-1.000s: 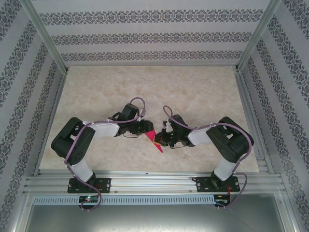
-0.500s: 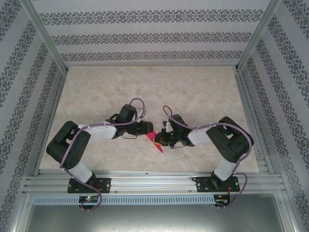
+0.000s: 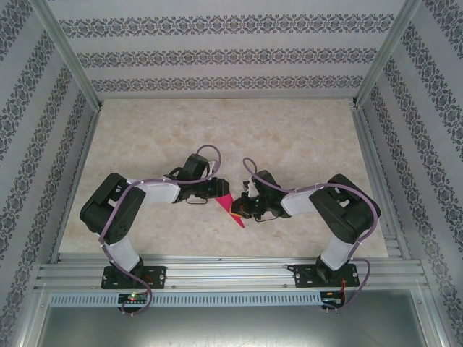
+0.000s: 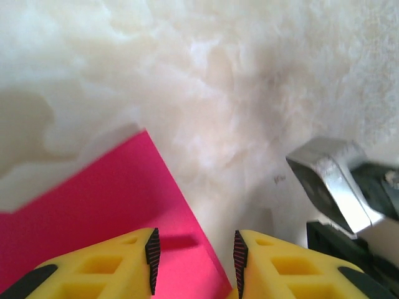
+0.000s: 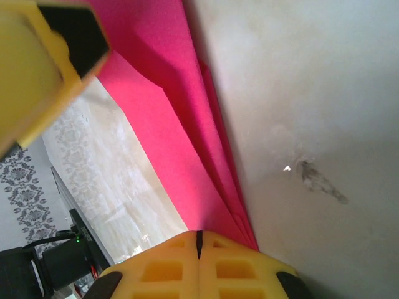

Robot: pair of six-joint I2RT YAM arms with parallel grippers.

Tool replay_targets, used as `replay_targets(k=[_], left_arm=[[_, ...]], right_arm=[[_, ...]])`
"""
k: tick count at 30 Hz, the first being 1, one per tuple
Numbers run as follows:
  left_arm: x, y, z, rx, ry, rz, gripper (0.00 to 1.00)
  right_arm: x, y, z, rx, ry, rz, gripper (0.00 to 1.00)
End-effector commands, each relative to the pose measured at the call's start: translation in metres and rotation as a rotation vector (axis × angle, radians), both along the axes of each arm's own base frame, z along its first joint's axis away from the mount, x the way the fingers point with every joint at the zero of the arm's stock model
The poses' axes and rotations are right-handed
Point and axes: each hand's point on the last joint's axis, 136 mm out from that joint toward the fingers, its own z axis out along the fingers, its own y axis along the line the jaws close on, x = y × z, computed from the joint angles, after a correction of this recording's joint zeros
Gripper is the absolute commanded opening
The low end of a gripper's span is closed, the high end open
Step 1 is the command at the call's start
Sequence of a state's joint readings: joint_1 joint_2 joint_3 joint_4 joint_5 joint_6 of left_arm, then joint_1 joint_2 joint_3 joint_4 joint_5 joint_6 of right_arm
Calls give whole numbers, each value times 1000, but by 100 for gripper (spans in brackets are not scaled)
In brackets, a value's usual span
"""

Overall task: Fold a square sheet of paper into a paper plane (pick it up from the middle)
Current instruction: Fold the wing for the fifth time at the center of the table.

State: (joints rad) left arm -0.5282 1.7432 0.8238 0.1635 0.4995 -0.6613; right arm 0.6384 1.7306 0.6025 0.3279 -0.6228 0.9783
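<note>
Magenta-pink and folded into several layers, the paper plane (image 3: 230,208) was near the front middle of the marbled table (image 3: 289,137), its sharp point aimed toward 5 o'clock in the top view. At its 3 o'clock side the right gripper (image 5: 199,235) was clenched on the stacked layers, fingertips pressed together. From 10 o'clock the left gripper (image 4: 194,252) stood released, jaws apart, the paper's edge running into the gap between its yellow fingers (image 4: 100,268).
</note>
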Motion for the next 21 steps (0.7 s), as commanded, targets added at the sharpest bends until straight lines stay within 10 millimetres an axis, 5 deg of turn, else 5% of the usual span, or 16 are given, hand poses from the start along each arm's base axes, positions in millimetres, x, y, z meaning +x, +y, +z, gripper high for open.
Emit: replay_targets(k=[1,8,14,21], left_arm=[[17,17,-12,54,15,58,39],[17,38,-28,58,63,98,38],[27,50,4,42,-5,108,40],[22,38,60,-60,-79,61,45]], right_arm=[[-44,-52,-60,-272,189,2,0],[-40,-52,-55,-276,176,1,0],[-40,-50,-54,-265,181,2,0],[-39,-48,-54,-257,182,5,0]])
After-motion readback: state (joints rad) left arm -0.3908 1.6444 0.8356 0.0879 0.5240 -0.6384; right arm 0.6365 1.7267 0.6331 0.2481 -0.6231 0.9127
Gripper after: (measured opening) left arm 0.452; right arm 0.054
